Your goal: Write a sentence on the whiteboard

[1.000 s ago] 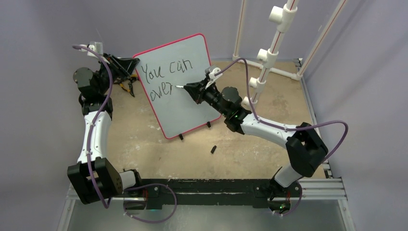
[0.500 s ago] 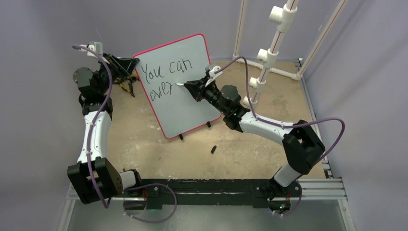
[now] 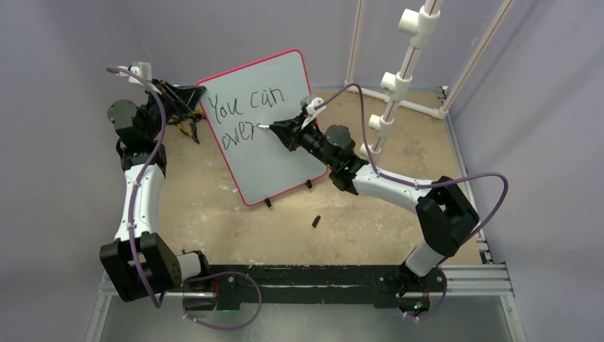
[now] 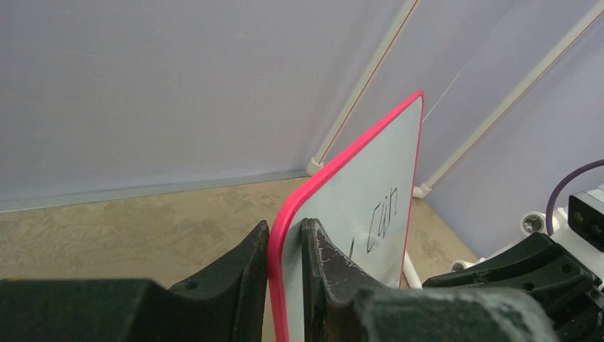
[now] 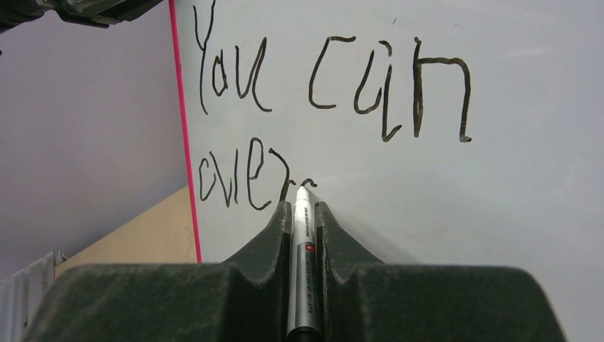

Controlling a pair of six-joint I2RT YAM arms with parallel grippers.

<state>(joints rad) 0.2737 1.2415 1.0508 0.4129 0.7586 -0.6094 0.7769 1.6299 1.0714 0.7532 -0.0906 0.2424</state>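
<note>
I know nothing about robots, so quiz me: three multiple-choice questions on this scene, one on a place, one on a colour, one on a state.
1. The marker tip sits: A) at the end of the lower written line; B) above "You"; C) off the board.
2. The whiteboard rim is: A) blue; B) pink-red; C) green.
3. The left pincer is: A) wide open; B) clamped on the whiteboard's edge; C) holding a cloth.
Answers: 1 A, the right wrist view shows the tip just after "over"; 2 B, every view shows that bright edge; 3 B, its fingers press both faces of the board.
</note>
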